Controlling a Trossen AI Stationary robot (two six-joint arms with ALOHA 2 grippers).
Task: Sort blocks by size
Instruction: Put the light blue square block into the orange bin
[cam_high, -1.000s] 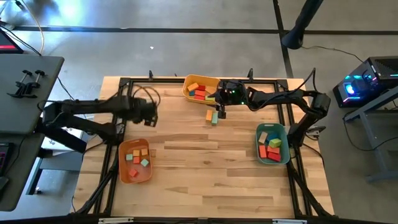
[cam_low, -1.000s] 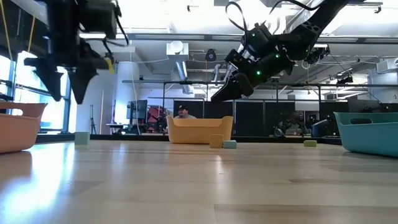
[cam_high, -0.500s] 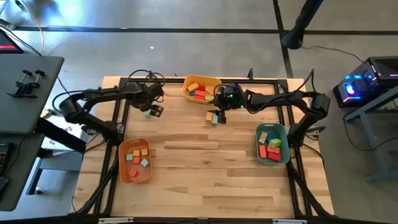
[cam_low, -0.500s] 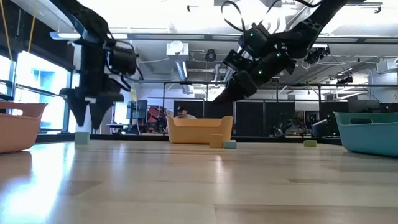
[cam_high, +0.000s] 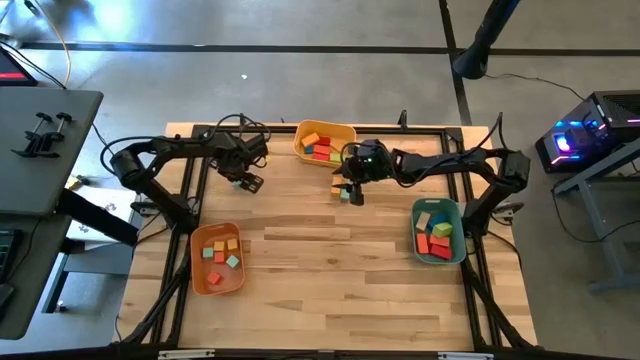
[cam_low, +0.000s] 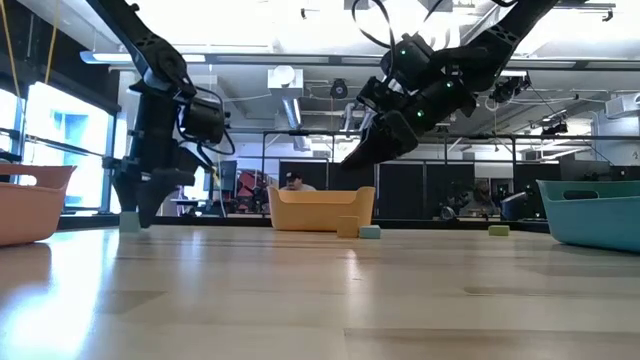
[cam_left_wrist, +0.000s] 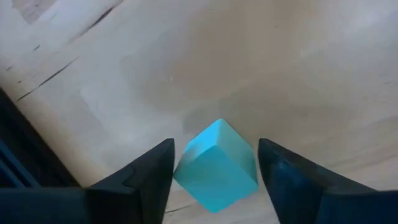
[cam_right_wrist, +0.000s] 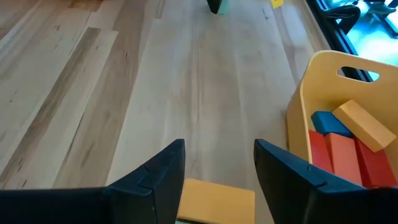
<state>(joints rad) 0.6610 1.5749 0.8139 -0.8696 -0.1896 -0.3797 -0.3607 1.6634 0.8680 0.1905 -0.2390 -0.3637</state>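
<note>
Your left end effector (cam_high: 249, 181) is down at the desk (cam_high: 330, 270) near its far left corner, and its two fingers stand apart on either side of a small teal cube (cam_left_wrist: 217, 165). In the left wrist view the cube sits on the wood between the fingertips (cam_left_wrist: 163, 163), turned corner-on to them, with a sliver of gap showing on each side, so you cannot say it is gripped; the jaws are partly open around it. In the low view the left end effector (cam_low: 135, 205) reaches down to the desk surface.

Your right end effector (cam_high: 349, 186) hangs above the desk just in front of the yellow bin (cam_high: 322, 141), fingers partly open and holding nothing. In the right wrist view a tan rectangular block (cam_right_wrist: 215, 200) lies directly between and below the fingers (cam_right_wrist: 165, 177), with a teal block right up against it. From above, that block and a small teal block (cam_high: 345, 194) lie right beside the end effector. The yellow bin, just beyond the right end effector, holds red, blue, orange and green blocks (cam_high: 320, 148). In the low view the right end effector (cam_low: 362, 150) is clearly raised off the desk.

Nearer to you than the left end effector, the orange bin (cam_high: 215, 259) holds small cubes in orange, red and teal. Nearer than the right end effector and off to its right, the teal bin (cam_high: 438, 232) holds red, tan and green blocks.
</note>
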